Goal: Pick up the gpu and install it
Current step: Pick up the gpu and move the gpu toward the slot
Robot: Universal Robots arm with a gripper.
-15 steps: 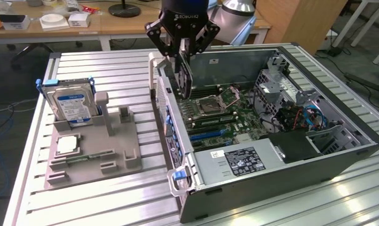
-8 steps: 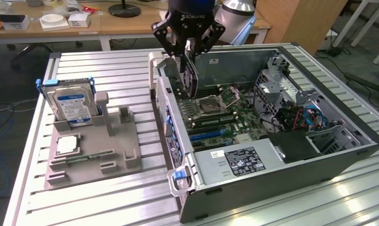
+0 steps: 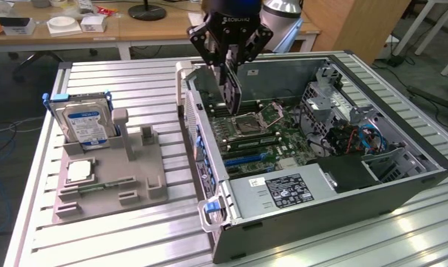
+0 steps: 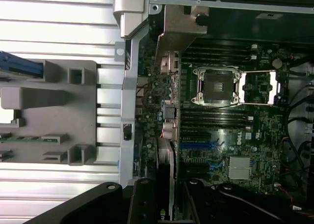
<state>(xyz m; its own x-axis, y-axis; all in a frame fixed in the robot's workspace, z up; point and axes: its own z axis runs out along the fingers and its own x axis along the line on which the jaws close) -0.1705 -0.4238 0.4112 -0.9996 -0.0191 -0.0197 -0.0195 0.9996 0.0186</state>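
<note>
ITEM: gpu (image 3: 232,93), a thin flat dark rectangular circuit card, hanging on edge from the end effector (image 3: 230,65) above the open case, clear of the board beneath; in the wrist view it appears edge-on (image 4: 166,180), close to the case's rear wall

END EFFECTOR: black, two-fingered, clamped on the card's upper end, one finger against each face

SURROUNDINGS: open black-and-grey steel computer case (image 3: 402,183), lying on its side on the ribbed aluminium tabletop (image 3: 120,239); green motherboard (image 3: 287,133) with a square silver processor socket (image 3: 252,118) and blue expansion slots (image 3: 246,157); grey moulded parts fixture (image 3: 139,183) on the exterior view's left, carrying an upright silver hard drive with a blue-white label (image 3: 86,123)

STATUS: pickup done; card not yet seated

HANDLING NOTES (judgement): keep the clamp firm so the card cannot swing or slip; hold it square to the chosen blue slot (image 4: 196,146), bracket end toward the rear wall; bring it in slowly, well apart from the socket's lever and the drive-bay cables; which slot the lower edge lines up with cannot be made out, so check before pressing
</note>
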